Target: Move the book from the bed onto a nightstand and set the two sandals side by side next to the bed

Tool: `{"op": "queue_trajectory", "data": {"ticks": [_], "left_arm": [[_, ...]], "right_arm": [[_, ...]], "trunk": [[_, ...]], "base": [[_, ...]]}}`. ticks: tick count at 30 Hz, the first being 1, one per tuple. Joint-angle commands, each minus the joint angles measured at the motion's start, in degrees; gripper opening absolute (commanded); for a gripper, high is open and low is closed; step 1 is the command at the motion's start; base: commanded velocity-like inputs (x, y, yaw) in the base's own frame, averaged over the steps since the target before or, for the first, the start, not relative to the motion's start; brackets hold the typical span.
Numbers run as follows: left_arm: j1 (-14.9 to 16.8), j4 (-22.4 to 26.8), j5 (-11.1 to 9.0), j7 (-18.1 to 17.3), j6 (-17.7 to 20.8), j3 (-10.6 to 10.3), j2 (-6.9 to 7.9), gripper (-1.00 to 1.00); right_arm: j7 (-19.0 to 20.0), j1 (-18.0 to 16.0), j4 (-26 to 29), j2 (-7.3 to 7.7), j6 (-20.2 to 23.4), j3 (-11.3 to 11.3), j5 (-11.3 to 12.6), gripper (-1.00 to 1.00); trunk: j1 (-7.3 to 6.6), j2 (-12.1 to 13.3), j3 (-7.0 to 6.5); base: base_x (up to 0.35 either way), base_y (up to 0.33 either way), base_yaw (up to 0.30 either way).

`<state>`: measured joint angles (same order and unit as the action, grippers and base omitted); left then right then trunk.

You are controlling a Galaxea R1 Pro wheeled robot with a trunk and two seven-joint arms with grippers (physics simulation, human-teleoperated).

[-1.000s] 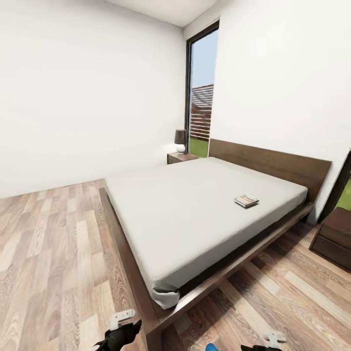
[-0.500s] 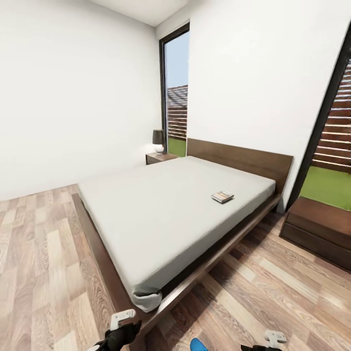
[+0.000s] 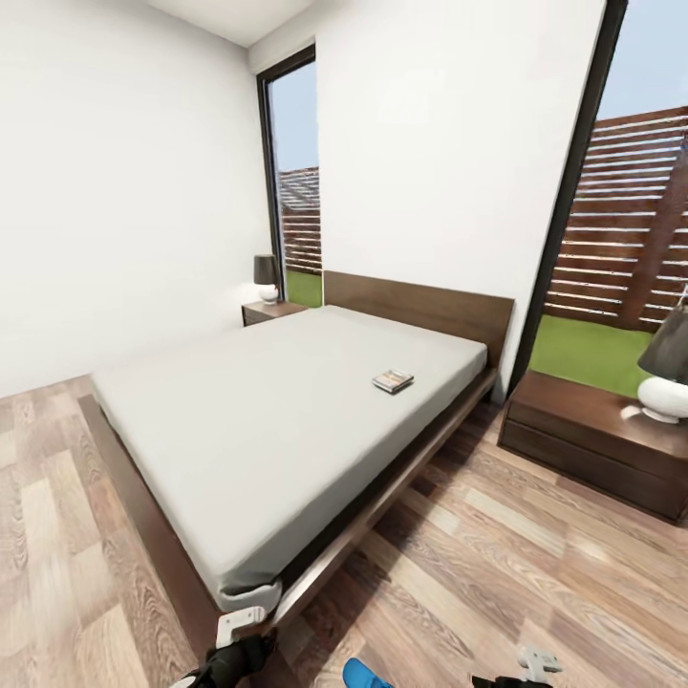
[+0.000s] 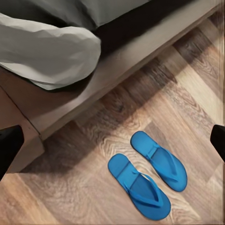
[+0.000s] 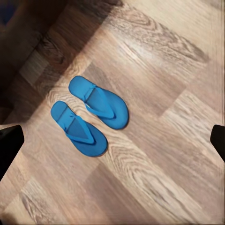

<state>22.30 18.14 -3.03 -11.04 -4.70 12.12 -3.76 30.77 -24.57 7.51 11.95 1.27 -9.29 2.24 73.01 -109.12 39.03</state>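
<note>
Sandals: two bright blue flat slip-on sandals (image 4: 146,179) paired on floor beside bed frame (image 4: 140,56), as required
Fingers: both wide, empty

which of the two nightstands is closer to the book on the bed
The nightstand on the right of the head view, by the big window, with the white-based lamp; the book lies on the mattress side facing it.

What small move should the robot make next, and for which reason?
Probably turn right on the spot, to face along the bed's right side. The two sandals already lie side by side on the floor next to the bed frame, while the book lies on the mattress, far from both grippers; a nightstand stands just beyond.
</note>
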Motion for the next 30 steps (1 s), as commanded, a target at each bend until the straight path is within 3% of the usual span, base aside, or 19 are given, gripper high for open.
{"op": "queue_trajectory", "data": {"ticks": [1, 30], "left_arm": [[0.03, -0.03, -0.31, -0.37, -0.05, 0.29, -0.02, 1.00], [0.03, -0.03, -0.31, -0.39, -0.05, 0.28, -0.11, 1.00]], "right_arm": [[0.25, -0.04, -0.04, 0.00, 0.13, -0.20, 0.22, 1.00], [0.25, -0.04, -0.04, 0.00, 0.13, -0.19, 0.22, 1.00]], "trunk": [[-0.01, -0.03, 0.06], [-0.01, -0.03, 0.06]], "base": [[0.000, 0.000, -0.300], [0.000, -0.021, -0.300]]}}
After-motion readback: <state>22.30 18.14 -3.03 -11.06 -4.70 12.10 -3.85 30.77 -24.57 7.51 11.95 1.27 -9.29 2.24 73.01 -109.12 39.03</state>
